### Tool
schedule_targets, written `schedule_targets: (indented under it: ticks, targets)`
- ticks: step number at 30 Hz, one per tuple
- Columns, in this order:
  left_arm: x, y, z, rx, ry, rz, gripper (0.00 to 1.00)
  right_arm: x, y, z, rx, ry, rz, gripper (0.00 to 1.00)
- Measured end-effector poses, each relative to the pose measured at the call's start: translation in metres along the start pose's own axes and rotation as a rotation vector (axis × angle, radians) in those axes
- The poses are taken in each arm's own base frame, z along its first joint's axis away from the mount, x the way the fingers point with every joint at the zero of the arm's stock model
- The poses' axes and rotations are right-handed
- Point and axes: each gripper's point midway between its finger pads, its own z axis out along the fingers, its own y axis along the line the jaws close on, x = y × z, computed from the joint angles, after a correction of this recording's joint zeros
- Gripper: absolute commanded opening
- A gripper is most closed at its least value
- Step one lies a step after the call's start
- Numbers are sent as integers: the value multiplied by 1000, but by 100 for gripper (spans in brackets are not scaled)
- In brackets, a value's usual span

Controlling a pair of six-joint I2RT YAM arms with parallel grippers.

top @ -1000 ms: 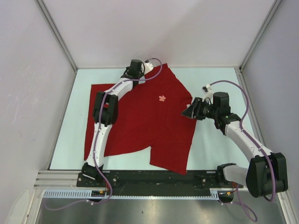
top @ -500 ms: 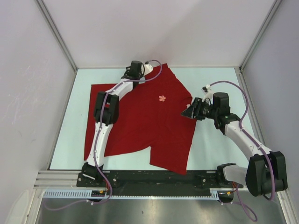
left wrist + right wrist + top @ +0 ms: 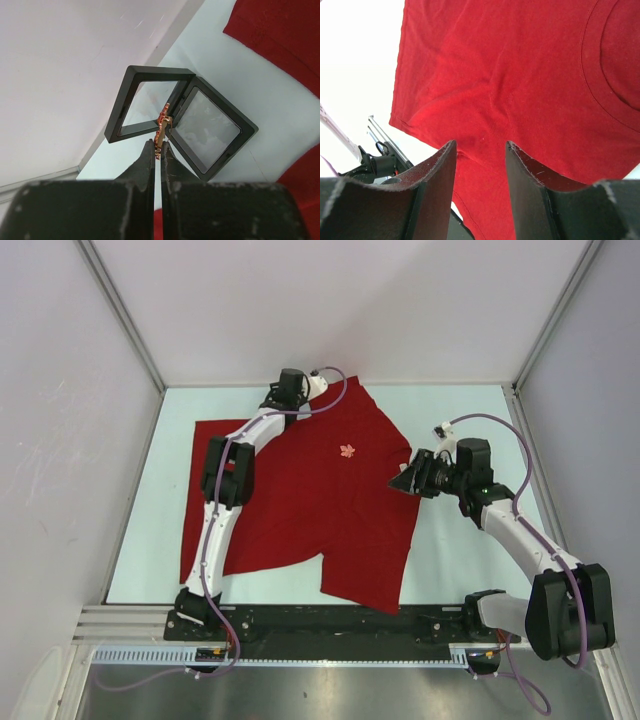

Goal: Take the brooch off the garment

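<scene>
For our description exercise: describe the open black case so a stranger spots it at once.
In the left wrist view, find the pale table beside the red T-shirt. Past the left gripper sits a hinged case. It alone is black and square, with two clear windows.

Stretches the left arm (image 3: 255,427) far forward with the left gripper (image 3: 160,146) pressed closed on a small brooch (image 3: 163,121), bends the right arm (image 3: 520,532) inward with the right gripper (image 3: 480,144) spread apart.
</scene>
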Motion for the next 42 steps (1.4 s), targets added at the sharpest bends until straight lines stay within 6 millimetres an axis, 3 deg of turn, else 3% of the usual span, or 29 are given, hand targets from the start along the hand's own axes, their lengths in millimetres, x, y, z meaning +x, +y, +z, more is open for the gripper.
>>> schedule_targets:
  ticks: [17, 22, 33, 36, 42]
  targets:
    - [4, -7, 5, 7, 5, 11, 4, 0, 0, 0, -7, -1, 2, 48]
    - [2, -7, 5, 6, 3, 13, 21, 4, -2, 2, -10, 11, 16, 48]
    - [0, -10, 5, 9, 0, -6, 36, 6, -3, 3, -14, 18, 24, 48]
    - [-1, -13, 3, 16, -3, -24, 44, 7, -4, 3, -16, 17, 28, 48]
    - [-4, -24, -11, 83, -12, -93, 52, 9, -4, 4, -23, 21, 38, 48]
